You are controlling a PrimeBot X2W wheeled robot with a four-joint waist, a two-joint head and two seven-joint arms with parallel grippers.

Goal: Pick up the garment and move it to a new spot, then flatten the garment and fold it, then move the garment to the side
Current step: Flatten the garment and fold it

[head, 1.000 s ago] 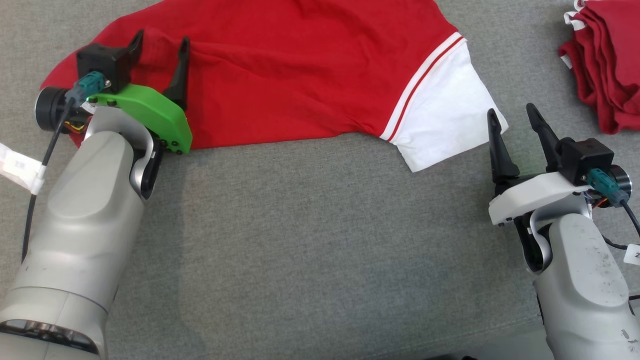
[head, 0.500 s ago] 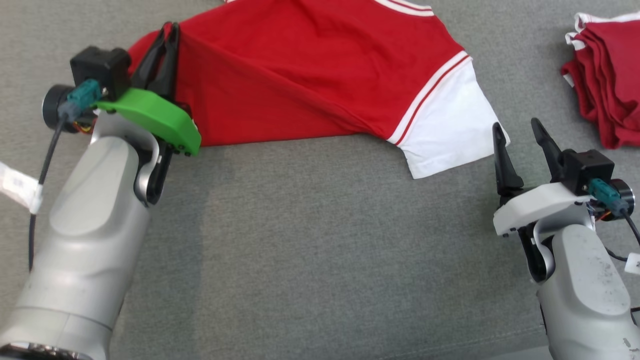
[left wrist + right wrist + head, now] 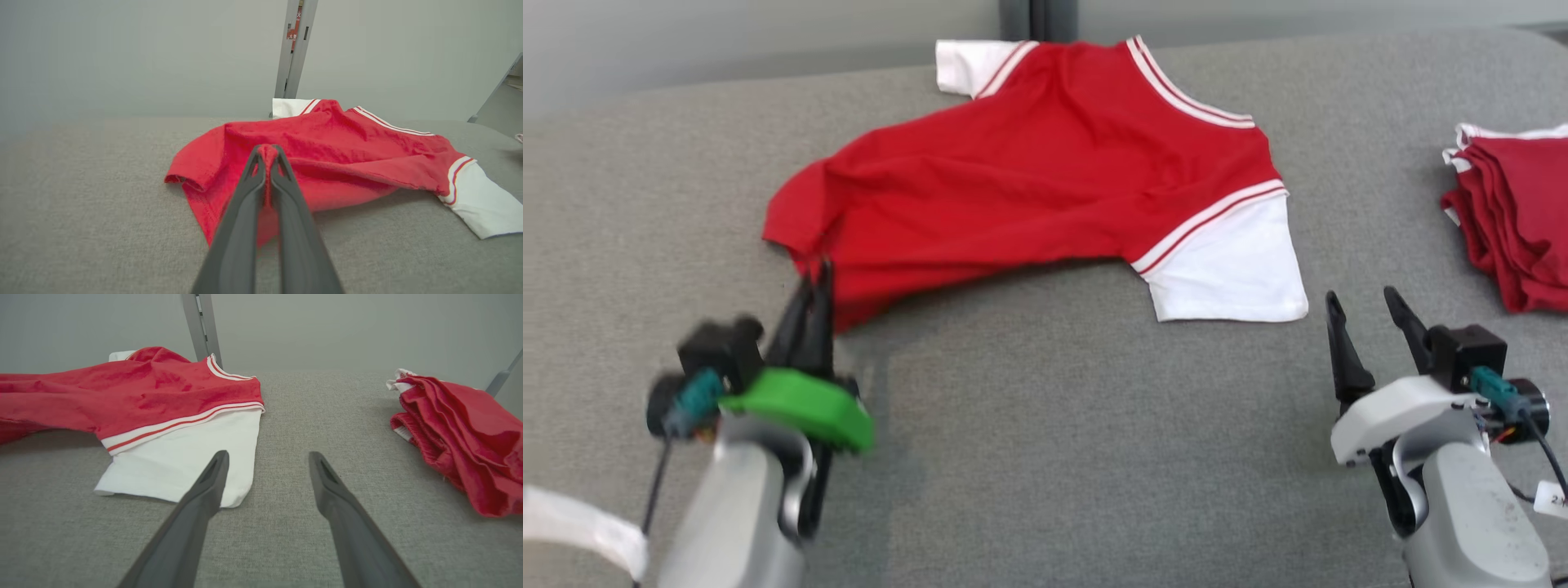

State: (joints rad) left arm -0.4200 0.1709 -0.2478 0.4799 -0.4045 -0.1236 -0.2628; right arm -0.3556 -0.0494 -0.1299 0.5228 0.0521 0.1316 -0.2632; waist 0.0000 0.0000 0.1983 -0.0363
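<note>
The shirt [image 3: 1045,180] lies rumpled on the grey pad [image 3: 1045,441], centre-top in the head view. The left gripper [image 3: 815,278], at its 7 o'clock, pinches the hem corner. The right gripper [image 3: 1361,296], at its 5 o'clock, stands spread near the white sleeve [image 3: 1225,273], apart from it. A red pile [image 3: 1515,212] lies at 3 o'clock.

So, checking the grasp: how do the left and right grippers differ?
The left gripper is shut, pinching an edge of the red garment; the right gripper is open and empty. The left gripper has a green mount, the right gripper a white mount. Both have dark fingers.
</note>
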